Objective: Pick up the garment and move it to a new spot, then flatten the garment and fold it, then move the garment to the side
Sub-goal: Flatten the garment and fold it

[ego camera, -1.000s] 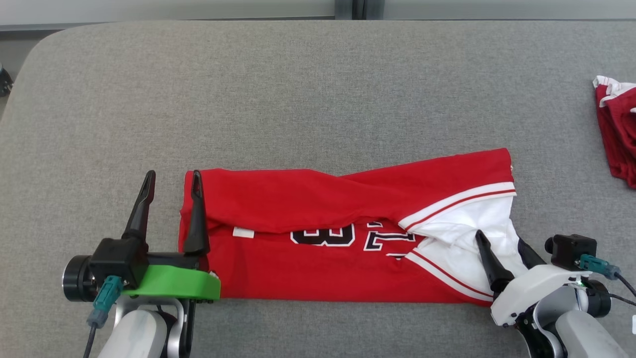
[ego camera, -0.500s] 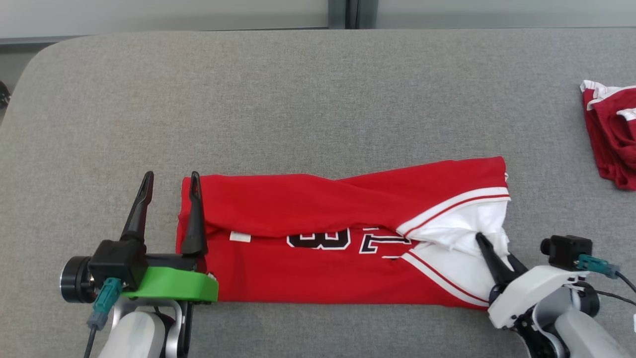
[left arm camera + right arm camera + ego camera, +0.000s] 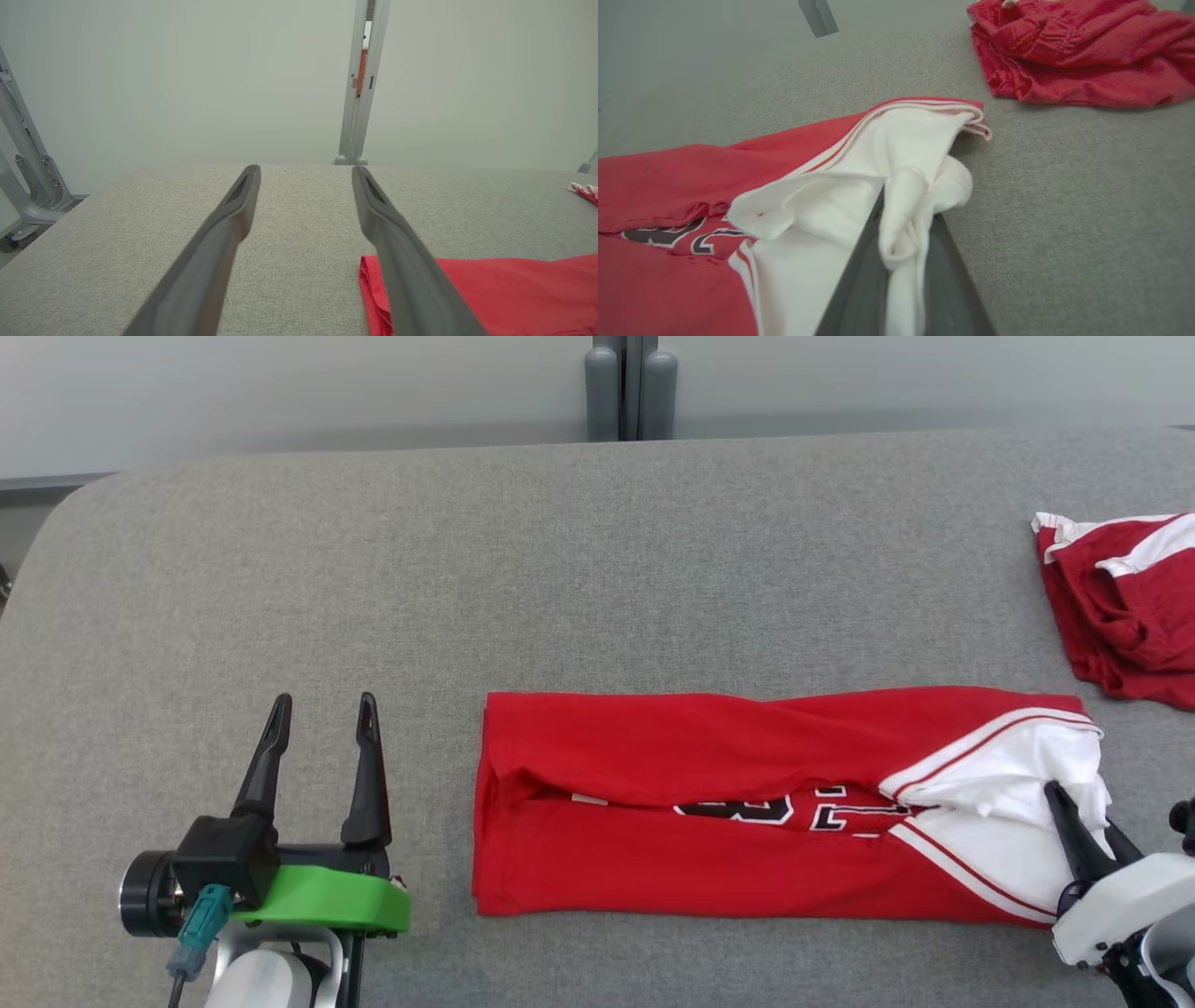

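**A:** What have your right fingers [image 3: 864, 280] got?

**B:** They're pinched shut on a bunch of the white cloth at the right end of the jersey [image 3: 672, 747]. Your left fingers [image 3: 366, 784] stand wide apart and hold nothing. They are well above the bench [image 3: 560, 569], and apart from the jersey's left edge.

**A:** Where does the jersey lie?

**B:** It lies folded into a long band across the near middle of the bench, with its right end in your grip. I'd judge you're on the move to the side.

**A:** How do I do it well?

**B:** Drag it low and steady so the band slides whole. If you lift high, I'd expect the top flap to fall open. You grip only loose white cloth, so a jerk may pull it out of the fold.

**A:** How much room is there?

**B:** The red heap [image 3: 1130, 616] sits near, beyond and to the right. Stop short of it. The bench's near edge seems close to your wrist. Bare bench lies beyond and to the left.
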### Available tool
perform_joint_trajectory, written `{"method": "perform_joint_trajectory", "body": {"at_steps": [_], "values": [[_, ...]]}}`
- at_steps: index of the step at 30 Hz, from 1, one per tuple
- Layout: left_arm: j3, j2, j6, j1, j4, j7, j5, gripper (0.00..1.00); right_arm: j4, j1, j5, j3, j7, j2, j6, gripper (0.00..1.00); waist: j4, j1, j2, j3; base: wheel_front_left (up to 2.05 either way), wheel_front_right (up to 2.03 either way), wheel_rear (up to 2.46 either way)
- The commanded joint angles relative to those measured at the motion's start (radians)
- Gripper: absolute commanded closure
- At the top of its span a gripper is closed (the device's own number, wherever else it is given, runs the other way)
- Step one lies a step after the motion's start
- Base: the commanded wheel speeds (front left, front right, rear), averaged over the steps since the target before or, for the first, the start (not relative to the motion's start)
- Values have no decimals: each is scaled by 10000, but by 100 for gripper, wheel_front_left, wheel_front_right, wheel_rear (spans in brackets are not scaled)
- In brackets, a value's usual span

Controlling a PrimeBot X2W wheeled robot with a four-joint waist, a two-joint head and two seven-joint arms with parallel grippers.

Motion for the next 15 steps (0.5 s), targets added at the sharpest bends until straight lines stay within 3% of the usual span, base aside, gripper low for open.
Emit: {"method": "perform_joint_trajectory", "body": {"at_steps": [1,9,15], "values": [[47,32,-29,142,0,-28,85,0,-418,-39,-350,-2,204,-65,-23,100,-133,0,0,-214,0,0,0],[-83,57,-101,193,76,-26,54,0,-3171,-761,-1590,1071,2161,375,-18,100,-135,0,0,-539,0,0,0],[-206,-31,-138,65,121,-21,14,0,-3743,-1568,-1388,2696,3001,1364,-15,100,204,0,0,-547,0,0,0]]}}
